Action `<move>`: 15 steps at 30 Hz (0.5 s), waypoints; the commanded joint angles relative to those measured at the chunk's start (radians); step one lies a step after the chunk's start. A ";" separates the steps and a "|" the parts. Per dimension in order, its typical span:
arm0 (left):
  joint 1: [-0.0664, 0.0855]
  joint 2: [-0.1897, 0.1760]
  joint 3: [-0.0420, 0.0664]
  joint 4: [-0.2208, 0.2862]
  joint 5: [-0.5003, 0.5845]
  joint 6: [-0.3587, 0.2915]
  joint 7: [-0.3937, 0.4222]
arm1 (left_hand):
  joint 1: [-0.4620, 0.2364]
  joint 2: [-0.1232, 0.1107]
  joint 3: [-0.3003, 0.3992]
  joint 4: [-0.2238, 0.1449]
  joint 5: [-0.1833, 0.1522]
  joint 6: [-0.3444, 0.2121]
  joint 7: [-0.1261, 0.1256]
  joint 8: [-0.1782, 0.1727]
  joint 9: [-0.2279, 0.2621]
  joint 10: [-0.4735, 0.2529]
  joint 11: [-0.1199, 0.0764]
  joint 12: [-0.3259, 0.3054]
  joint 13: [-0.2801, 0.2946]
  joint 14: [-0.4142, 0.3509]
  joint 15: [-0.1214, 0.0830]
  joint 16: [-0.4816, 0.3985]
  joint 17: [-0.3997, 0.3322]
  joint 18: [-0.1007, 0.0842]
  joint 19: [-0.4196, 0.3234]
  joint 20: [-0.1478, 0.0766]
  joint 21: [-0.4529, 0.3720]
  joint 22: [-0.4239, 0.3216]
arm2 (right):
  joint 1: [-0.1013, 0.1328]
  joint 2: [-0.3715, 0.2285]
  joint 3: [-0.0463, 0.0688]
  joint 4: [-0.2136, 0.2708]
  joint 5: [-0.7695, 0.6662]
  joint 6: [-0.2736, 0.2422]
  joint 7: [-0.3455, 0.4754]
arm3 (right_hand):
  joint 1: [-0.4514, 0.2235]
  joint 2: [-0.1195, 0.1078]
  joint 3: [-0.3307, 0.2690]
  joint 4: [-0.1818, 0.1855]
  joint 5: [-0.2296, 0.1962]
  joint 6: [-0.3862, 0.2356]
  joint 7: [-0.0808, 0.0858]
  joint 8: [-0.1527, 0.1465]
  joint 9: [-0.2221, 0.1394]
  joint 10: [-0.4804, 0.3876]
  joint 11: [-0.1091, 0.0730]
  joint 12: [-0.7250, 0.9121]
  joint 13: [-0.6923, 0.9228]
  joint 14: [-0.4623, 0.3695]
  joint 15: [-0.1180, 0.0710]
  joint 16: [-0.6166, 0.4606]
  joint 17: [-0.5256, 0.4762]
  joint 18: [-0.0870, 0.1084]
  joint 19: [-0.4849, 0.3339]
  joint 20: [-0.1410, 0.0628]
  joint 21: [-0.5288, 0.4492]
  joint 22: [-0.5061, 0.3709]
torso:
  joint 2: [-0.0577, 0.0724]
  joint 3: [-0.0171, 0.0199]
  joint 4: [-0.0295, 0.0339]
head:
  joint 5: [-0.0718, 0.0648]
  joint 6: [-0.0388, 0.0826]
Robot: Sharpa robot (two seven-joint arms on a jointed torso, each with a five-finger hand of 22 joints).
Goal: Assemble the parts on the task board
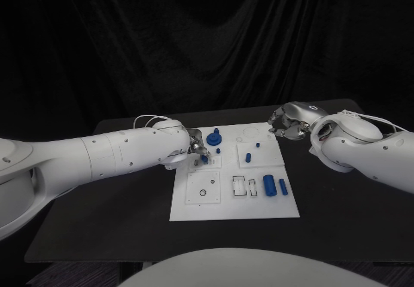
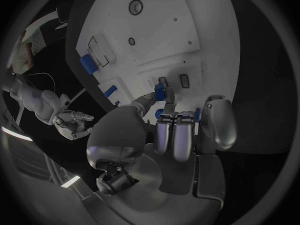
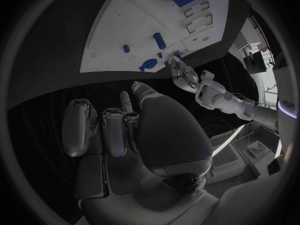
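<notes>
The white task board [image 1: 191, 206] lies mid-table. My left hand [image 1: 197, 145] is over its far left part and pinches a small blue part [image 1: 204, 158] between thumb and finger, low over a slot; the left wrist view shows that part [image 2: 160, 92] just above the board [image 2: 156, 30]. A blue knob [image 1: 215, 139] stands just behind it. Two blue pegs [image 1: 247, 158] stand further right, and two blue cylinders [image 1: 271, 185] lie near the right edge. My right hand [image 1: 288, 124] hovers off the board's far right corner, holding nothing, its fingers loosely bent [image 3: 119, 130].
Rectangular slots [image 1: 242, 186] and a round recess [image 1: 203, 192] lie in the board's near half. Bare black table [image 1: 103, 221] surrounds the board on all sides. In the right wrist view, the board [image 3: 125, 20] lies beyond my right hand's fingers.
</notes>
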 commanded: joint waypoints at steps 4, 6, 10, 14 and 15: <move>-0.002 0.003 0.001 0.001 0.001 -0.004 0.013 | -0.008 -0.003 0.012 -0.002 -0.004 0.000 0.000 -0.004 0.001 0.104 -0.003 0.003 0.263 0.108 -0.006 0.003 0.263 0.000 0.019 -0.005 -0.006 0.161 | -0.003 -0.001 0.001 0.001 -0.003 0.009 -0.018 | 0.009 -0.003 0.005 0.000 0.003 0.009 0.000 -0.002 -0.001 0.035 0.005 -0.005 0.191 0.051 0.005 -0.004 0.042 0.006 -0.002 0.007 -0.003 0.183 | 0.000 0.0003 0.0003 | 0.000 0.000; -0.002 0.004 0.001 0.002 0.001 -0.002 0.013 | -0.008 -0.003 0.012 -0.002 -0.004 0.000 0.000 -0.004 0.001 0.104 -0.003 0.003 0.263 0.108 -0.006 0.003 0.263 0.000 0.019 -0.005 -0.006 0.161 | -0.003 0.000 0.001 0.001 -0.003 0.009 -0.018 | 0.009 -0.003 0.005 0.000 0.003 0.009 0.000 -0.002 -0.001 0.035 0.005 -0.005 0.191 0.051 0.005 -0.004 0.042 0.006 -0.002 0.007 -0.003 0.183 | 0.000 0.0003 0.0001 | 0.000 0.000; -0.002 0.003 0.001 0.004 0.001 0.003 0.011 | -0.011 -0.004 0.017 -0.002 -0.008 -0.002 0.001 -0.005 0.002 0.104 -0.003 0.003 0.263 0.108 -0.005 0.003 0.263 0.000 0.019 -0.005 -0.007 0.161 | -0.003 0.001 0.001 0.001 -0.003 0.010 -0.018 | 0.009 -0.003 0.005 0.000 0.003 0.009 0.000 -0.002 -0.001 0.035 0.005 -0.005 0.191 0.051 0.005 -0.004 0.042 0.006 -0.002 0.007 -0.003 0.183 | 0.000 0.0004 -0.0001 | 0.002 0.000; -0.002 0.002 0.001 0.004 0.001 0.008 0.008 | -0.012 -0.004 0.019 -0.003 -0.009 -0.002 0.001 -0.006 0.002 0.104 -0.003 0.003 0.263 0.108 -0.005 0.003 0.263 0.000 0.019 -0.005 -0.008 0.161 | -0.004 0.001 0.001 0.001 -0.003 0.010 -0.018 | 0.009 -0.003 0.005 0.000 0.003 0.009 0.000 -0.002 -0.001 0.035 0.005 -0.005 0.191 0.051 0.005 -0.004 0.042 0.006 -0.002 0.007 -0.003 0.183 | -0.001 0.0004 0.0007 | 0.001 0.000; -0.002 0.002 0.001 0.005 0.001 0.010 0.007 | -0.012 -0.004 0.019 -0.003 -0.009 -0.002 0.001 -0.006 0.002 0.104 -0.003 0.003 0.263 0.108 -0.005 0.003 0.263 0.000 0.019 -0.005 -0.008 0.161 | -0.004 0.001 0.001 0.001 -0.003 0.010 -0.018 | 0.009 -0.003 0.005 0.000 0.003 0.009 0.000 -0.002 -0.001 0.035 0.005 -0.005 0.191 0.051 0.005 -0.004 0.042 0.006 -0.002 0.007 -0.003 0.183 | -0.001 0.0007 0.0007 | 0.002 0.000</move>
